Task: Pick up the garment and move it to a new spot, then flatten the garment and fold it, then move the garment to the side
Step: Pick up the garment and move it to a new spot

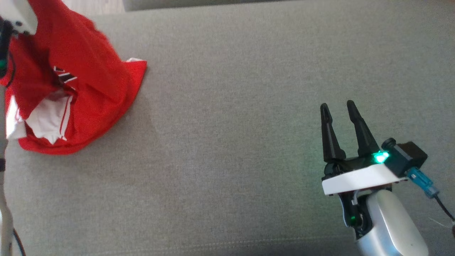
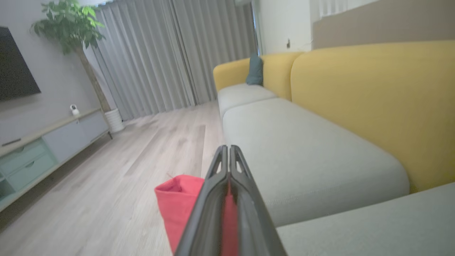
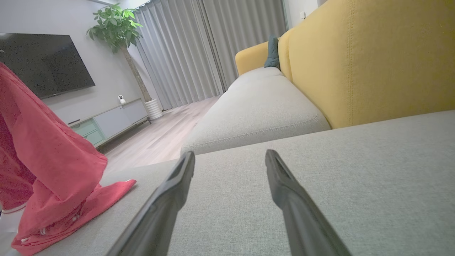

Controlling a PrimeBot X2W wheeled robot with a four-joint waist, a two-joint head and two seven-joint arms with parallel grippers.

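The garment (image 1: 85, 71) is a red shirt with white trim, hanging in a peak at the far left of the head view with its lower edge resting on the grey cushion (image 1: 231, 124). In the left wrist view my left gripper (image 2: 227, 151) is shut on the garment (image 2: 176, 202), with red cloth pinched between its fingers and draping below. My right gripper (image 1: 337, 108) stands open at the lower right, well apart from the garment, with nothing between its fingers. The right wrist view shows the garment (image 3: 53, 170) lifted at the left and my right gripper (image 3: 230, 158) over bare cushion.
A yellow sofa backrest (image 3: 373, 60) runs behind the grey seats. A wooden floor (image 2: 124, 170), a low TV cabinet (image 2: 53, 142), a potted plant (image 3: 117, 25) and grey curtains (image 2: 170, 53) lie beyond. A teal pillow (image 2: 256, 69) sits at the far sofa end.
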